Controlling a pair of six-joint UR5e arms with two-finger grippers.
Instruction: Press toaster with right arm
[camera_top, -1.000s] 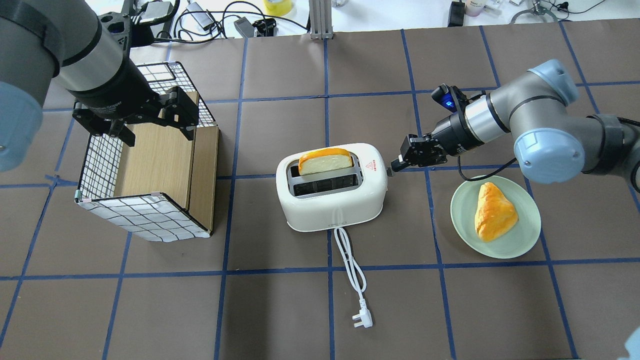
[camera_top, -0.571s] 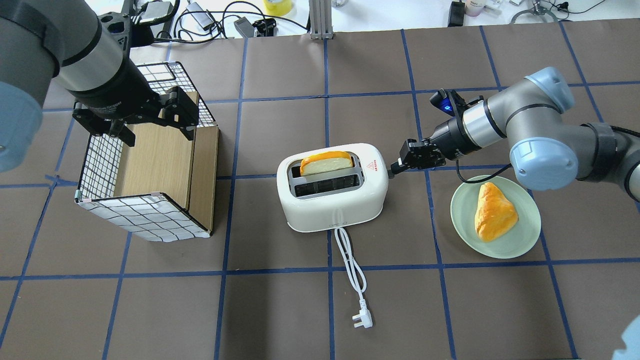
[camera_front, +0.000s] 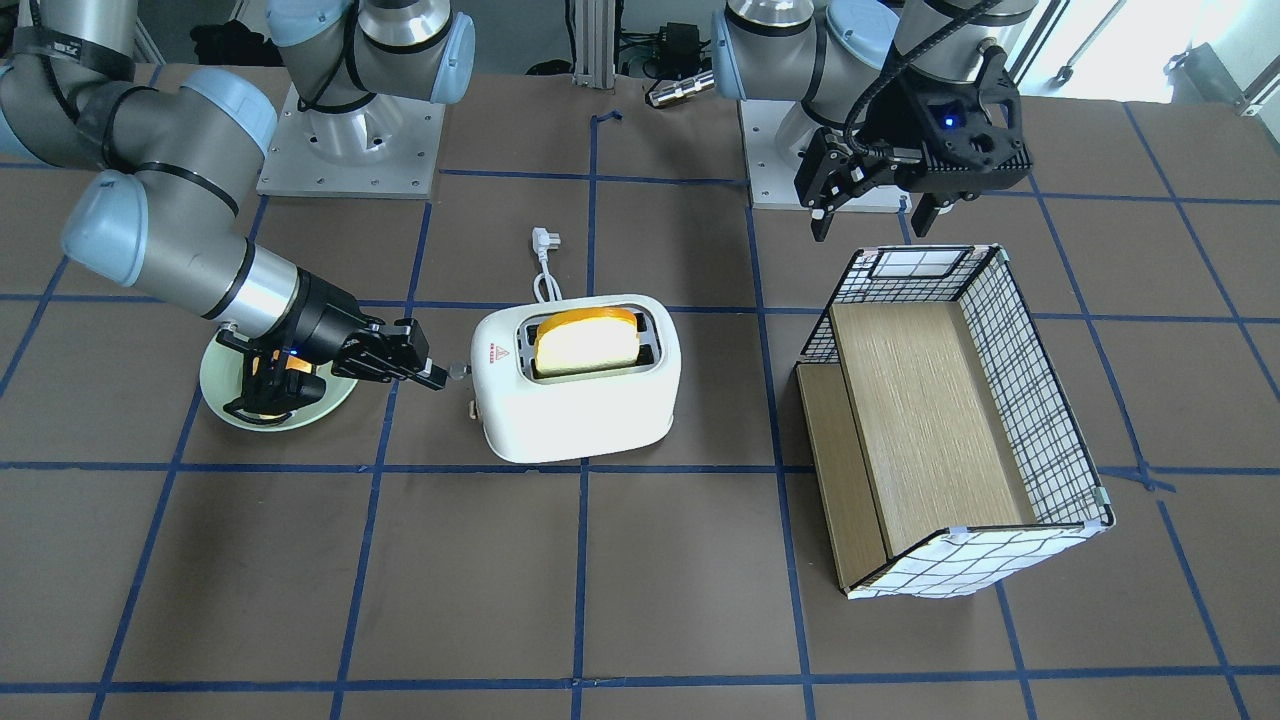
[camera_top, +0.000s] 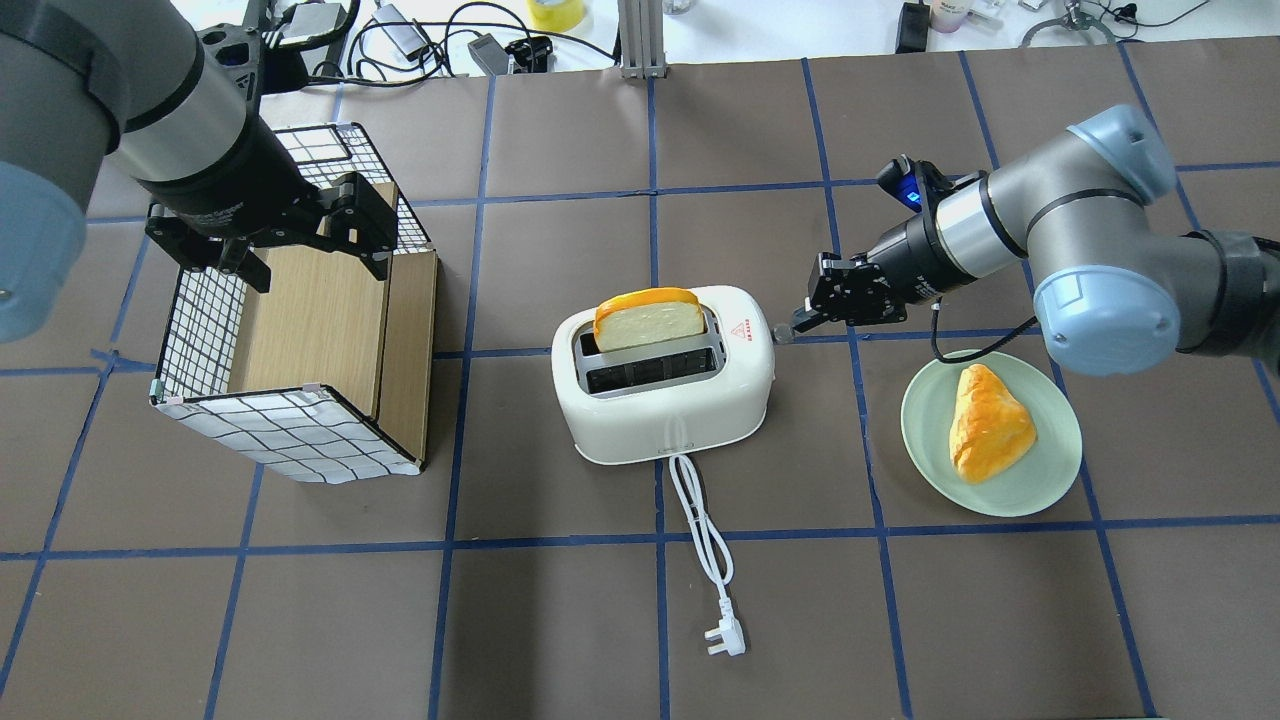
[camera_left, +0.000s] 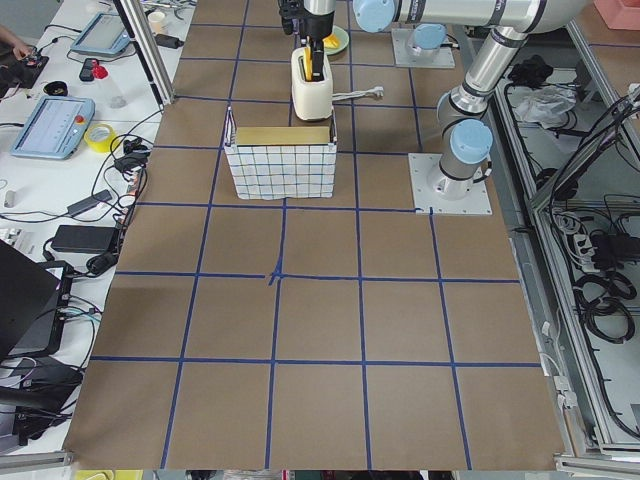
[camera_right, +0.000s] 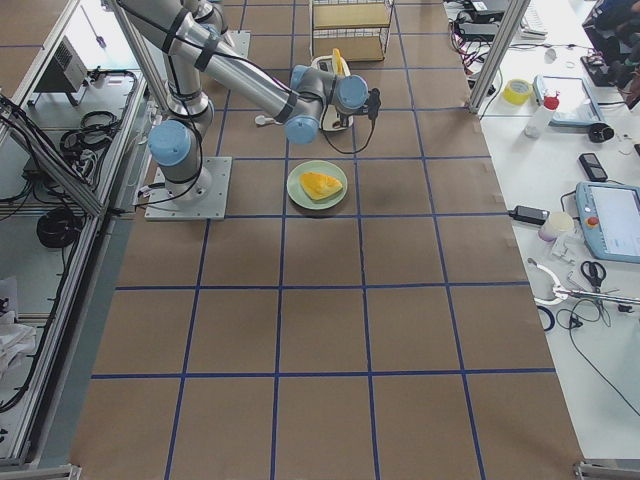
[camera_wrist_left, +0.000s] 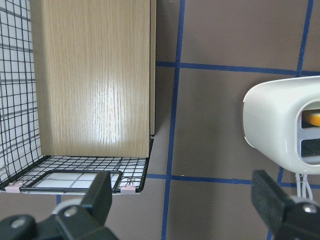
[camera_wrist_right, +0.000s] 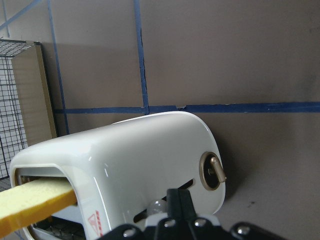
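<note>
Crate (camera_top: 300, 420) of wire grid with a wooden shelf, at the left of the overhead view. Above its far edge, left claw (camera_top: 315, 262), spread wide and empty.

At the centre of the tabletop (camera_top: 560, 600), toaster (camera_top: 665, 400), upright, with a bread slice (camera_top: 648, 318) standing high out of the far slot, so judged not pressed down now. Trailing toward the bottom of the frame, white cord (camera_top: 700, 520) and plug (camera_top: 725, 640), lying loose, plugged into nothing visible.

Just off the toaster's right end, small lever knob (camera_top: 781, 332). At it, right claw (camera_top: 800, 324), pinched closed on nothing, tips touching the knob or just beside it; cannot tell which.

Further right, green plate (camera_top: 1040, 480) with a pastry (camera_top: 990, 420), near the right arm (camera_top: 1090, 300).

Risks from here:
- Slipping off the small round knob, given so narrow a contact from closed tips.
- Shoving the light toaster leftward rather than lowering the lever, if pushed sideways instead of down.
- Failing to latch with the plug loose, letting the bread spring back up.
- Clipping the plate rim with the wrist on the way down.

Heading of the toaster:
- Long axis lying left to right across the overhead frame, right end turned slightly toward the top.
- Slots parallel to that axis.
- Lever end facing right, at the right claw.
- Cord side facing the bottom edge.
</note>
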